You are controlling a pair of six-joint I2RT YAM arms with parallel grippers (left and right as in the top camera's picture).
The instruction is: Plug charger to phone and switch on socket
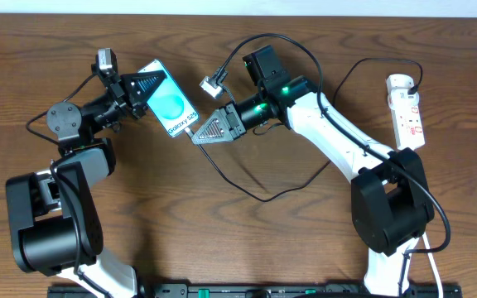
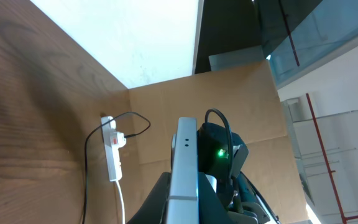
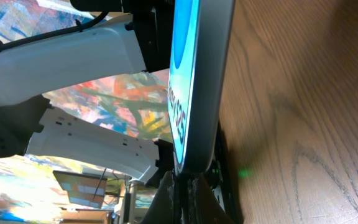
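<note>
My left gripper (image 1: 149,85) is shut on the top end of the phone (image 1: 172,108) and holds it, blue screen up, at the table's back left. In the left wrist view the phone (image 2: 184,149) is edge-on between the fingers (image 2: 184,199). My right gripper (image 1: 199,136) is shut on the charger plug, right at the phone's lower end. In the right wrist view the jaws (image 3: 190,186) press the plug against the phone's end (image 3: 194,81); whether it is in the port is hidden. The black charger cable (image 1: 255,196) trails right to the white socket (image 1: 407,112), which also shows in the left wrist view (image 2: 112,152).
The socket lies at the table's right edge, and its white lead (image 1: 433,265) runs down past the right arm's base. The charger cable loops across the middle of the wooden table (image 1: 222,240). A second black cable (image 1: 301,41) arcs over the right wrist.
</note>
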